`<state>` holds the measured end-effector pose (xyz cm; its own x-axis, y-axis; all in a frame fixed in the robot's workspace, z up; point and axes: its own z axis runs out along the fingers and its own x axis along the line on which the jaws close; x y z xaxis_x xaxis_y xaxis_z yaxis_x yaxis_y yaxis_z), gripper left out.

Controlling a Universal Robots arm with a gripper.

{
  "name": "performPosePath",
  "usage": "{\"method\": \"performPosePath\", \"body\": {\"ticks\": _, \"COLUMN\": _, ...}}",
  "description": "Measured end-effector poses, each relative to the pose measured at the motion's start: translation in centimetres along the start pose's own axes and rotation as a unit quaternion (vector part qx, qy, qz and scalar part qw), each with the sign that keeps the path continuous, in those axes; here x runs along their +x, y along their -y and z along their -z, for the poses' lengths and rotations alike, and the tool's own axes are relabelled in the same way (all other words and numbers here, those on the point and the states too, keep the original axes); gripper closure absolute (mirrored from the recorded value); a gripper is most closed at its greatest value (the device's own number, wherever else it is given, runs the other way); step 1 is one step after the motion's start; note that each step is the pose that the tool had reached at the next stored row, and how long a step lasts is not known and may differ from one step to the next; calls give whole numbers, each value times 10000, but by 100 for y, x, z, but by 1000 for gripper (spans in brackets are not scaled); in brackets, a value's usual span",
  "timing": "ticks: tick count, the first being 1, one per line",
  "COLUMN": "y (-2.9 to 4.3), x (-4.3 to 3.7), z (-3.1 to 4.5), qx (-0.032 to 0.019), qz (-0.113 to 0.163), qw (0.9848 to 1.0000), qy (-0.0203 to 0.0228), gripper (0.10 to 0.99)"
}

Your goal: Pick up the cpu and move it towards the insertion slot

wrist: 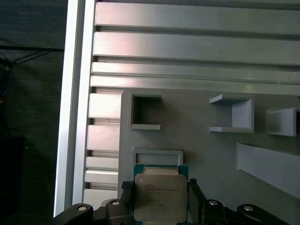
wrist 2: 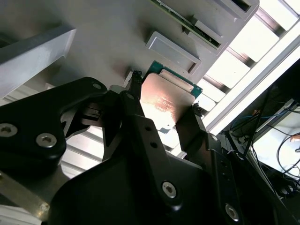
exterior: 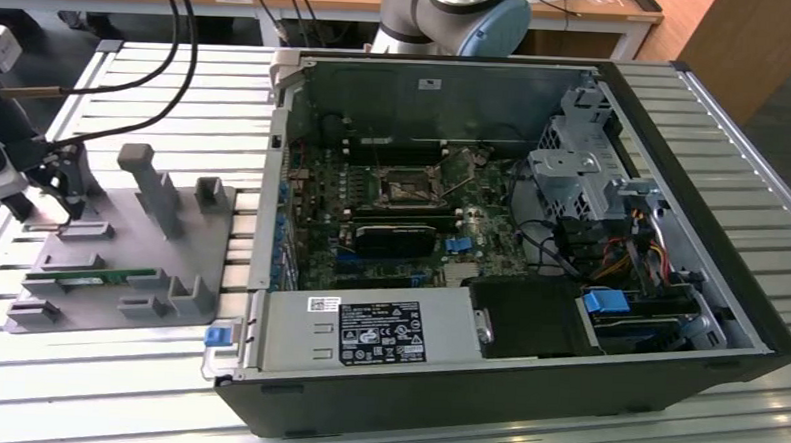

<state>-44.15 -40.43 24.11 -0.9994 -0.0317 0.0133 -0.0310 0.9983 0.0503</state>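
Cpu [wrist: 161,199]: I count one, a flat square chip with a shiny silver metal top and a thin green rim. It is clamped between the two black fingers [wrist: 127,194] of my single gripper [wrist 2: 166,93]. The fingers press its opposite edges, closed only as far as the chip's width allows. Directly beneath the gripper sits one grey moulded plate [wrist: 197,140], matte, with raised rectangular pockets and brackets. The chip hangs just beside one shallow rectangular pocket [wrist: 158,157]. One narrow green memory stick [exterior: 86,280] lies on that plate, near the gripper. Under the plate runs the ribbed aluminium table [wrist: 187,47], made of bright slats. One insertion slot [exterior: 407,189], a small square with a dark centre and a silvery frame, is well apart from the gripper. It sits on the board inside the one open black computer case [exterior: 713,295], toward the exterior view's right.
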Motion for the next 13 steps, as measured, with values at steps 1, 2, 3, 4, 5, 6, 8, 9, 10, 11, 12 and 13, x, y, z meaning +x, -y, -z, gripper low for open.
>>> {"method": "performPosePath", "body": {"ticks": 1, "y": 0, "x": 0, "z": 2, "qx": 0, "qz": 0, "qw": 10000, "qy": 0, "gripper": 541}}
{"method": "performPosePath", "body": {"ticks": 2, "y": 0, "x": 0, "z": 4, "qx": 0, "qz": 0, "qw": 10000, "qy": 0, "gripper": 541}}
{"method": "performPosePath", "body": {"ticks": 3, "y": 0, "x": 0, "z": 7, "qx": 0, "qz": 0, "qw": 10000, "qy": 0, "gripper": 541}}
{"method": "performPosePath", "body": {"ticks": 4, "y": 0, "x": 0, "z": 10, "qx": 0, "qz": 0, "qw": 10000, "qy": 0, "gripper": 541}}
{"method": "performPosePath", "body": {"ticks": 5, "y": 0, "x": 0, "z": 12, "qx": 0, "qz": 0, "qw": 10000, "qy": 0, "gripper": 541}}
{"method": "performPosePath", "body": {"ticks": 6, "y": -1, "x": 0, "z": 15, "qx": 0, "qz": 0, "qw": 10000, "qy": 0, "gripper": 541}}
{"method": "performPosePath", "body": {"ticks": 8, "y": -1, "x": 0, "z": 20, "qx": 0, "qz": 0, "qw": 10000, "qy": 0, "gripper": 541}}
{"method": "performPosePath", "body": {"ticks": 9, "y": -1, "x": 0, "z": 23, "qx": 0, "qz": 0, "qw": 10000, "qy": 0, "gripper": 541}}
{"method": "performPosePath", "body": {"ticks": 10, "y": -1, "x": 0, "z": 26, "qx": 0, "qz": 0, "qw": 10000, "qy": 0, "gripper": 541}}
{"method": "performPosePath", "body": {"ticks": 11, "y": -1, "x": 0, "z": 29, "qx": 0, "qz": 0, "qw": 10000, "qy": 0, "gripper": 541}}
{"method": "performPosePath", "body": {"ticks": 12, "y": -2, "x": 1, "z": 31, "qx": 0, "qz": 0, "qw": 10000, "qy": 0, "gripper": 541}}
{"method": "performPosePath", "body": {"ticks": 13, "y": -2, "x": 0, "z": 34, "qx": 0, "qz": 0, "qw": 10000, "qy": 0, "gripper": 541}}
